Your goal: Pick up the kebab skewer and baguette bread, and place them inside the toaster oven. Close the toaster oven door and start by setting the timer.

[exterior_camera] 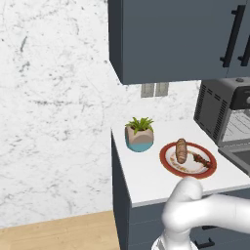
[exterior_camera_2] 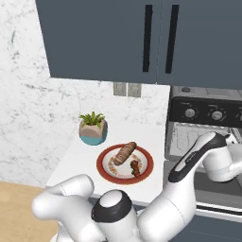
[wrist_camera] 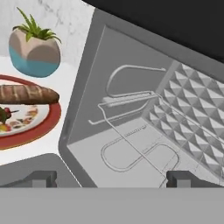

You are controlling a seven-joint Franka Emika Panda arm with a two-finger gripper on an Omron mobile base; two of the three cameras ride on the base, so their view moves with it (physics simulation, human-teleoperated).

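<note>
Two base cameras looked forward and down from behind the arm, left and right, sharing the red-rimmed round plate (exterior_camera: pixel 168 163) and boxy dark grey metal toaster oven (exterior_camera_2: pixel 203 111). The hand camera sat close, facing the oven's open cavity.

Red-rimmed plate (exterior_camera_2: pixel 105 173), tan baguette bread (exterior_camera_2: pixel 125 153), dark grey toaster oven (exterior_camera: pixel 214 109), apparently teal-bottomed planter (wrist_camera: pixel 34 54).

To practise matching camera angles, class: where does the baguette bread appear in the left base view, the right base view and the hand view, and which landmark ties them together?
Left base view: the baguette bread lies right of centre, on the red-rimmed plate.
Right base view: near the middle, on the plate's upper left part.
Hand view: at the left edge, lying across the plate.
Shared landmark: the potted plant just beyond the plate.
</note>
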